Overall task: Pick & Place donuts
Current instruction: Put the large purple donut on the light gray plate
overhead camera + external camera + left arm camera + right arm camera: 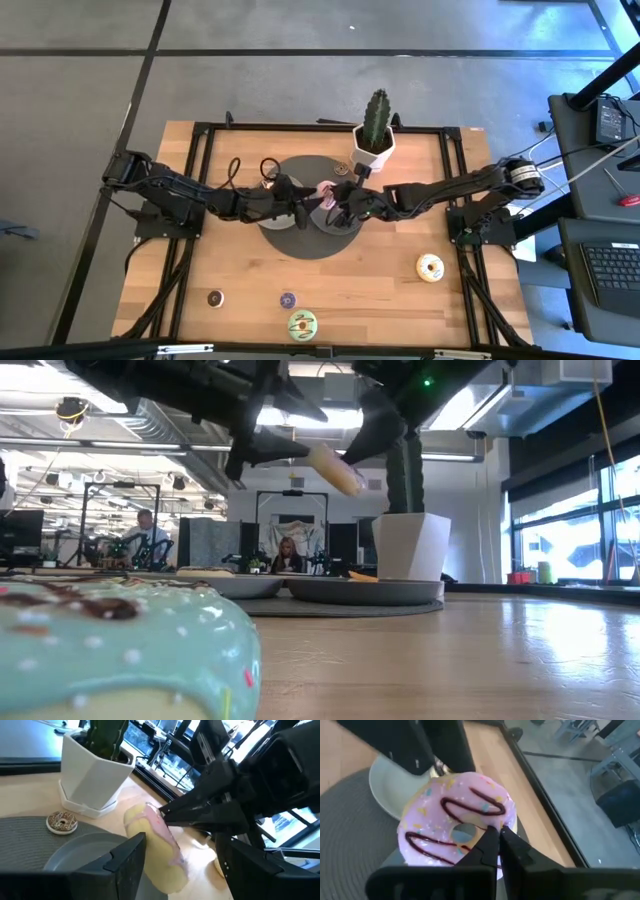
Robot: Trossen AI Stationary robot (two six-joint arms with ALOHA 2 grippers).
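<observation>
Handover mid-air above plates (300,222): right gripper (496,845) clamped on pink donut (455,822); left gripper (180,865) apart around it. Next: left closes, right releases.

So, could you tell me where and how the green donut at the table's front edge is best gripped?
From straight above: the green donut lies flat, icing up, so pinching one side of its ring, one finger in the hole, seems best. The right gripper holds the pink donut that way at mid-table, the open left gripper beside it.
</observation>
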